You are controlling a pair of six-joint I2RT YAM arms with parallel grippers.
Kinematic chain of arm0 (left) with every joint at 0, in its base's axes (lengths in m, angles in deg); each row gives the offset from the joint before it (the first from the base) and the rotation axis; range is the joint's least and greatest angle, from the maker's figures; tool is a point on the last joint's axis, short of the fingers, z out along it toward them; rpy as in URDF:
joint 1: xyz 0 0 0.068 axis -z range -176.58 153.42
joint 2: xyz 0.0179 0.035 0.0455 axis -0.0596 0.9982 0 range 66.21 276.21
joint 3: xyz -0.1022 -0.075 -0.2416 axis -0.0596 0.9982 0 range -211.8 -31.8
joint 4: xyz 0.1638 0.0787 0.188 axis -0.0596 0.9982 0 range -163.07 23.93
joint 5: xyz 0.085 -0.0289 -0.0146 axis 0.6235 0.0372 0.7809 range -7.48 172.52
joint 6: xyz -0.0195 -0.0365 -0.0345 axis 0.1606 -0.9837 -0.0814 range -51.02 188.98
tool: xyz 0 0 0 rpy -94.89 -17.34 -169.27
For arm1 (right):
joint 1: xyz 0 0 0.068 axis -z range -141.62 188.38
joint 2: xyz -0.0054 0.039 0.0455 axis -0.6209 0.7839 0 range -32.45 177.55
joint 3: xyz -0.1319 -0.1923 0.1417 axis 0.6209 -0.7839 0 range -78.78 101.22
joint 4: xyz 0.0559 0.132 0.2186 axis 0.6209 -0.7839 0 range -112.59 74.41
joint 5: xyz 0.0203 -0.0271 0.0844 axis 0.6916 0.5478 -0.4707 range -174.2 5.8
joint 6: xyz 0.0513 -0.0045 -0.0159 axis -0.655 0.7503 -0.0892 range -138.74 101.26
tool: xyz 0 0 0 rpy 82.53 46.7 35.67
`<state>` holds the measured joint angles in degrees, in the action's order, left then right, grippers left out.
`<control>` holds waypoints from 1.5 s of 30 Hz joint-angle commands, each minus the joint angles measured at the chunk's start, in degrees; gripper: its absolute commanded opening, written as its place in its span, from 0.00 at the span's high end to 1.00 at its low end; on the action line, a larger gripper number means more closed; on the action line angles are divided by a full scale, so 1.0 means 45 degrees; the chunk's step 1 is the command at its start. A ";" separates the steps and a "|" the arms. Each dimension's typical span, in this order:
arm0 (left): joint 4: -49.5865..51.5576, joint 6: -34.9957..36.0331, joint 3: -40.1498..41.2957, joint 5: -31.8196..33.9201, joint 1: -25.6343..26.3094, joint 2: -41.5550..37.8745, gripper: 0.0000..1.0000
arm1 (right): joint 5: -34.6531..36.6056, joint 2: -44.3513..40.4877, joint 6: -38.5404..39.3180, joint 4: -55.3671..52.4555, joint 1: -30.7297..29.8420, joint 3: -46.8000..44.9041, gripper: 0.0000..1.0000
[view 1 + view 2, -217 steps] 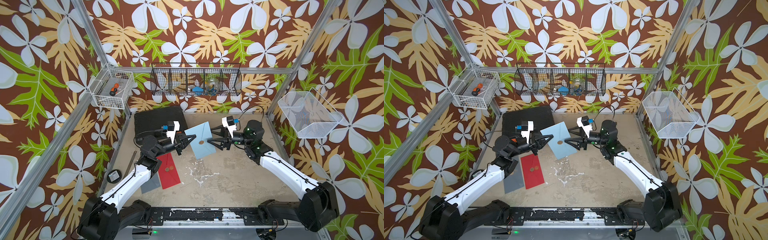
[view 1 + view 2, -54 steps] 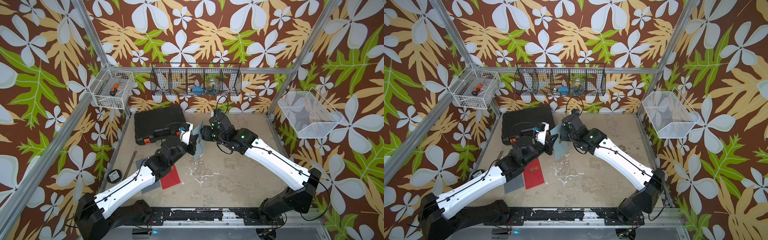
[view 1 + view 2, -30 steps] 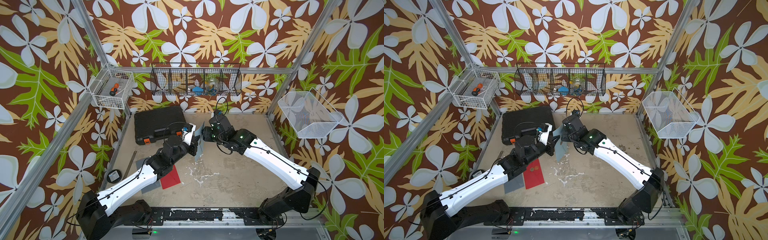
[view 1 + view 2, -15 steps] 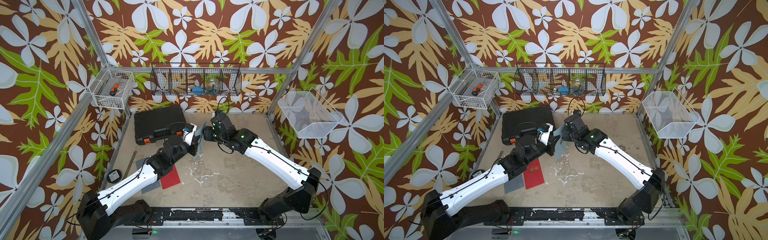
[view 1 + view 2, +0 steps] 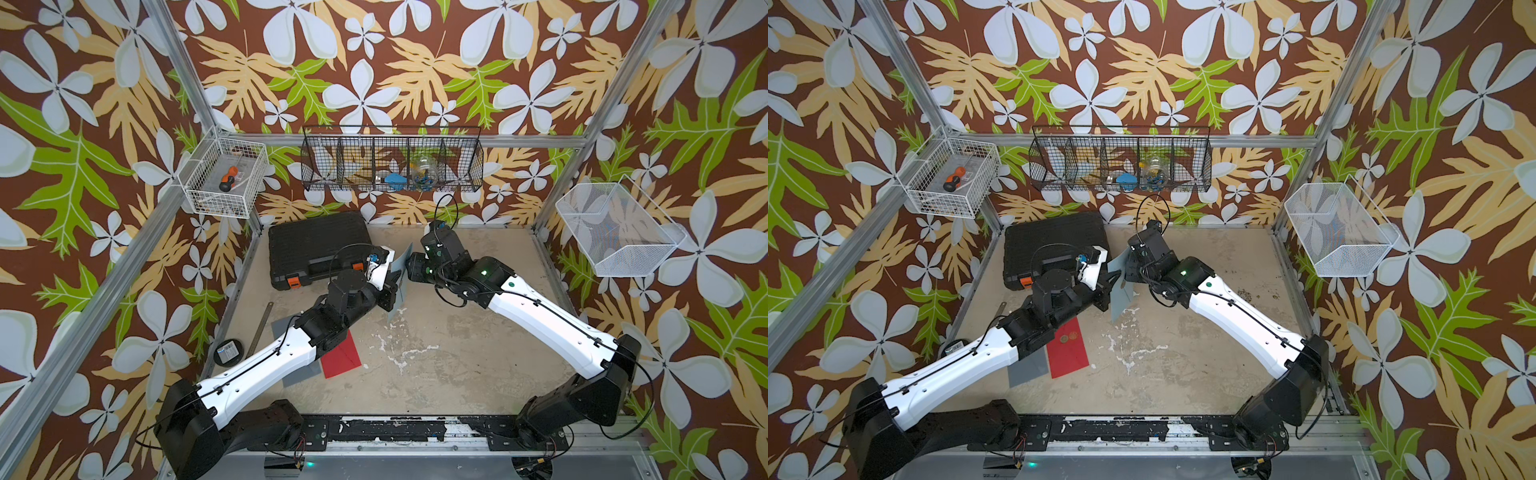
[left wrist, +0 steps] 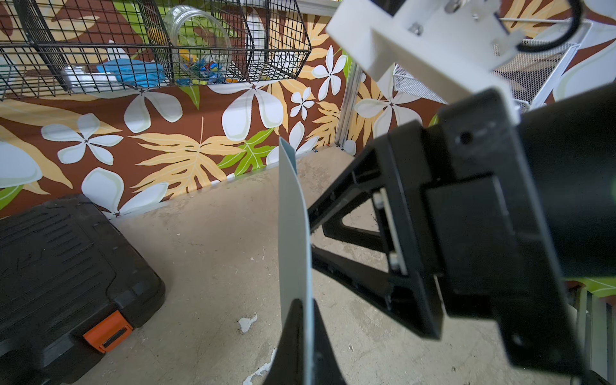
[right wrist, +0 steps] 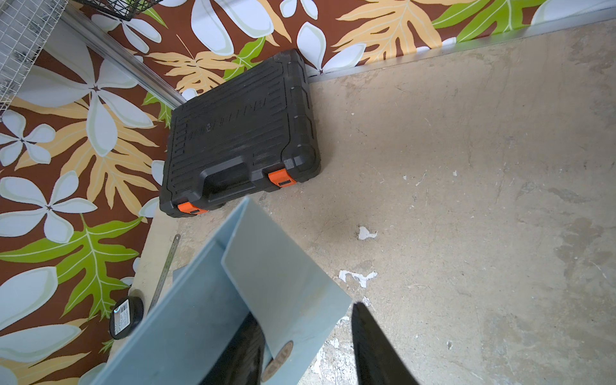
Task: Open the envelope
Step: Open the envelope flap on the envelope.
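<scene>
Pinching the light blue envelope by its lower edge, our left tool is clenched flat on the paper and holds the envelope upright in the air, edge-on to its own wrist camera, above the middle of the far half of the surface. We judge this upright hold is meant to present the flap side to the other arm.

Our right tool faces it from the right with its jaws parted. In the right wrist view one finger sits behind the triangular flap, which stands lifted away from the envelope body, while the other finger hangs clear to the side; nothing is pinched between them yet. The round brown seal shows at the flap's tip, so the flap looks already loosened, and we take the step in hand to be peeling it fully back.

In both top views the envelope hangs between the two tools, just right of the black tool case that lies against the far wall. On the surface nearer to us, partly under the left arm, lie a red envelope and a grey sheet, untouched.
</scene>
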<state>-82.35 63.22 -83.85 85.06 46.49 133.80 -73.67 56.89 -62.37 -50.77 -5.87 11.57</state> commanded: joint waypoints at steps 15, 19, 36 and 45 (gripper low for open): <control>-0.0829 0.0030 0.0234 -0.0294 0.0043 -0.0216 1.00 | -0.0881 0.0069 -0.0575 0.0725 -0.0011 -0.0497 0.64; -0.0830 0.0010 0.0239 -0.0358 0.0058 -0.0216 1.00 | -0.0946 0.0029 -0.0632 0.0816 -0.0011 -0.0526 0.70; -0.0825 -0.0143 0.0162 -0.0771 0.0078 -0.0099 1.00 | -0.0727 0.0031 -0.0681 0.0923 -0.0011 -0.0448 0.94; -0.0824 -0.0145 0.0200 -0.0676 0.0097 -0.0138 1.00 | -0.0537 -0.0088 -0.0635 0.0962 -0.0018 -0.0563 1.00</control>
<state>-83.70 63.03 -82.74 83.34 46.73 133.43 -77.78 56.89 -65.21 -47.77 -5.91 8.99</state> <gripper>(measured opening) 0.059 0.051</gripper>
